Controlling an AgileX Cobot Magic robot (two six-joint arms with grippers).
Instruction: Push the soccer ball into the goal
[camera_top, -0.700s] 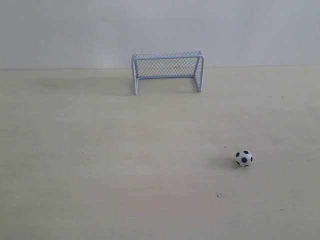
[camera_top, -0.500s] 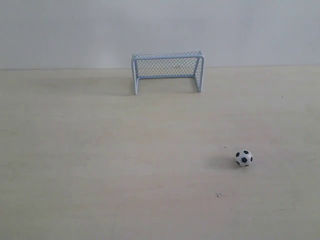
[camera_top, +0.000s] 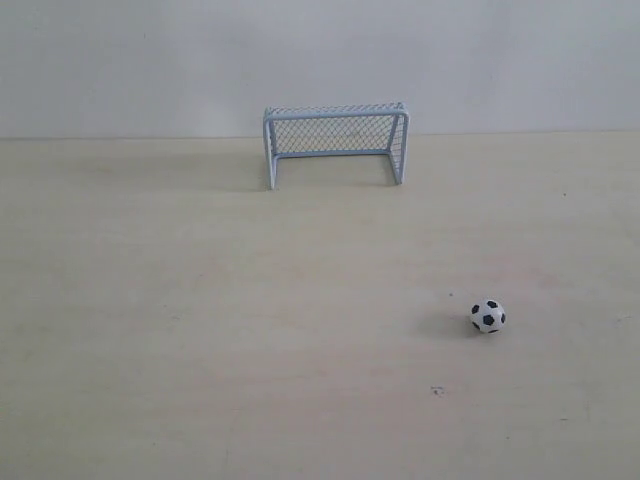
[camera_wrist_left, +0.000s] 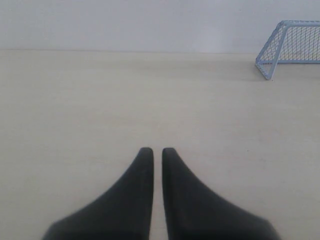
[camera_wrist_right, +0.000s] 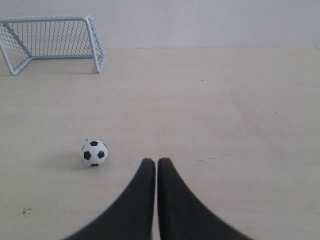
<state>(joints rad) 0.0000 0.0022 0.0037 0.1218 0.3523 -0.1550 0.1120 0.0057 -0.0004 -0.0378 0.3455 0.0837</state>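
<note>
The soccer ball (camera_top: 488, 316) rests on the pale table at the front right, well short of the goal (camera_top: 335, 142), which stands upright at the back middle with its mouth facing the front. Neither gripper appears in the exterior view. In the right wrist view my right gripper (camera_wrist_right: 156, 161) is shut and empty, with the soccer ball (camera_wrist_right: 94, 153) lying apart from it to one side and the goal (camera_wrist_right: 52, 42) far beyond. In the left wrist view my left gripper (camera_wrist_left: 157, 150) is shut with only a thin slit between its fingers, and one corner of the goal (camera_wrist_left: 292, 46) shows.
A pale wooden table (camera_top: 250, 330) meets a white wall (camera_top: 320, 60) just behind the goal. A small dark speck (camera_top: 436, 390) marks the surface in front of the ball.
</note>
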